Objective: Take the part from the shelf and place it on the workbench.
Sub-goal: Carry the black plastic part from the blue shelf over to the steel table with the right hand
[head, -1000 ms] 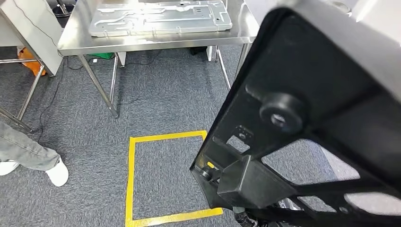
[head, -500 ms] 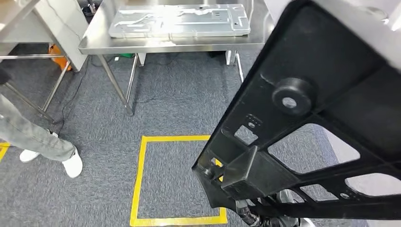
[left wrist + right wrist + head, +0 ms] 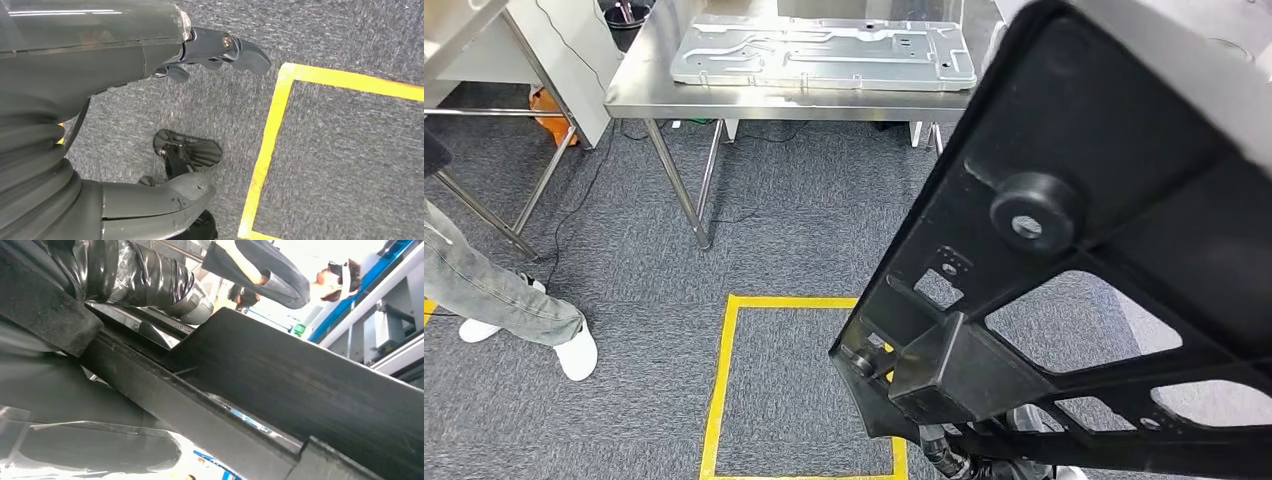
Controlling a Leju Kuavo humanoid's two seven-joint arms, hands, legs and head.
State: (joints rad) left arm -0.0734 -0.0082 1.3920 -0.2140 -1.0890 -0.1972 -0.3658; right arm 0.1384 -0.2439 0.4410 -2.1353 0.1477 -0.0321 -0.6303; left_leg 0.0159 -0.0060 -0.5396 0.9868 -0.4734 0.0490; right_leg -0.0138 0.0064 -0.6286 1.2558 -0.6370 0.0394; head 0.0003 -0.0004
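Part (image 3: pixel 1114 250) — a large black plastic frame with cut-out openings and a round boss — is carried tilted in the air above the grey carpet, off the workbench (image 3: pixel 794 98), which stands well apart beyond it. In the right wrist view the part's black ribbed edge (image 3: pixel 280 390) runs across, close against the right hand (image 3: pixel 125 275): taped dark fingers (image 3: pixel 150 270) lie over one side of the edge and the thick grey thumb on the other, clamped on it. Left hand (image 3: pixel 150 100) hangs over the carpet, holding nothing; its dark fingers (image 3: pixel 230 50) stand apart from the thumb (floor visible in the gap). Beyond those fingertips lies a yellow tape square (image 3: pixel 270 145). On the workbench rests a flat metal panel (image 3: pixel 824 50). A person's leg and white shoe (image 3: pixel 574 350) stand on the carpet.
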